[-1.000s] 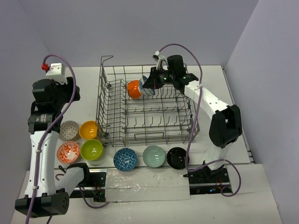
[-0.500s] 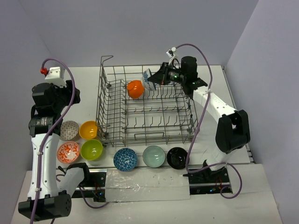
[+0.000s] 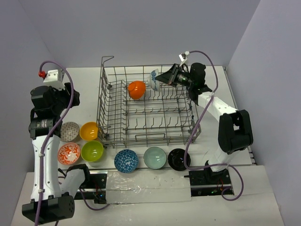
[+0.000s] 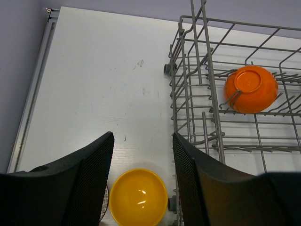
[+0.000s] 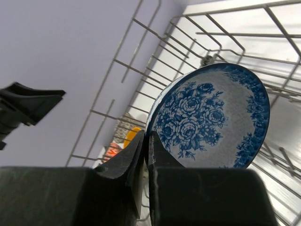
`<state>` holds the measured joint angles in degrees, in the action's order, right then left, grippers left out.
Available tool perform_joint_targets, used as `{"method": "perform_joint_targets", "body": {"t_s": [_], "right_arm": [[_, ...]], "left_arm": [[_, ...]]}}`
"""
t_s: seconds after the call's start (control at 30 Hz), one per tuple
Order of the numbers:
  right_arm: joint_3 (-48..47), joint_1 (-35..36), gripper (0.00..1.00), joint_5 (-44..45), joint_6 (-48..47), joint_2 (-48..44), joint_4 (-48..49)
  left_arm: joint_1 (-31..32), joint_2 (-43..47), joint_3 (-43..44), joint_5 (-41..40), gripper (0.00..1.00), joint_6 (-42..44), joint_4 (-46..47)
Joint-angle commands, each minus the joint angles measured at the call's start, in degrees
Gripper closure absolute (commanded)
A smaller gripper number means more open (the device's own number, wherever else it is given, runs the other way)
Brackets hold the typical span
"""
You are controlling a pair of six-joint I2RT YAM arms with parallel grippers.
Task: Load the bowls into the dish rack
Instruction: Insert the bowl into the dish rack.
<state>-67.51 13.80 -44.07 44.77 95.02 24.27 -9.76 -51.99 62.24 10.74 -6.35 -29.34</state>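
One orange bowl [image 3: 136, 89] sat in the rack [image 3: 146, 123], on edge among the tines of the far row, left of middle, its foot turned to the left. It was the only bowl seated there.

Just right of it, and apart from it, a floral bowl [image 3: 154, 78] hung over the same far row, also on edge. The right tool [image 3: 163, 78] had it by the rim. The right wrist view showed the jaws nearly closed on that thin edge [image 5: 147, 137], with the blue flowers of the bowl's inside facing the camera. Whether the bowl touched the wires yet could not be told; it looked clear of them.

Seven bowls waited on the surface [image 3: 84, 84]. Left of the rack stood a speckled bowl [image 3: 69, 131] and a yellow bowl [image 3: 89, 131], with a red bowl [image 3: 69, 153] and a lime bowl [image 3: 92, 150] nearer. Along the rack's near side ran a blue bowl [image 3: 126, 160], a teal bowl [image 3: 154, 157] and a black bowl [image 3: 178, 159].

The left tool [image 4: 142, 141] hung above the surface left of the rack, jaws about half open and holding nothing. The yellow bowl lay below it, toward the near side.

So the job seemed barely begun: one bowl loaded, a second about to be set down, and seven untouched. Most of the rack's rows were free.
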Motion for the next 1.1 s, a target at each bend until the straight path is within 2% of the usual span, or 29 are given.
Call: {"method": "perform_joint_targets", "body": {"t_s": [0.0, 0.13, 0.57, 1.07], "right_arm": [[0.4, -0.4, 1.00, -1.1, 6.9, -1.4, 13.8], [3.3, -0.7, 1.00, -1.5, 15.0, 0.4, 26.3], [4.6, -1.1, 1.00, -0.9, 24.0, 9.6, 39.7], [0.4, -1.4, 1.00, -4.1, 25.4, 16.0, 43.6]], "left_arm": [[-0.9, 1.7, -0.4, 2.4, 0.41, -1.1, 2.8], [-1.3, 1.9, -0.9, 3.2, 0.41, -1.4, 3.2], [-3.1, 2.4, -2.6, 4.9, 0.41, -1.7, 3.7], [-3.7, 3.1, -4.6, 6.7, 0.41, -1.5, 4.6]]}}
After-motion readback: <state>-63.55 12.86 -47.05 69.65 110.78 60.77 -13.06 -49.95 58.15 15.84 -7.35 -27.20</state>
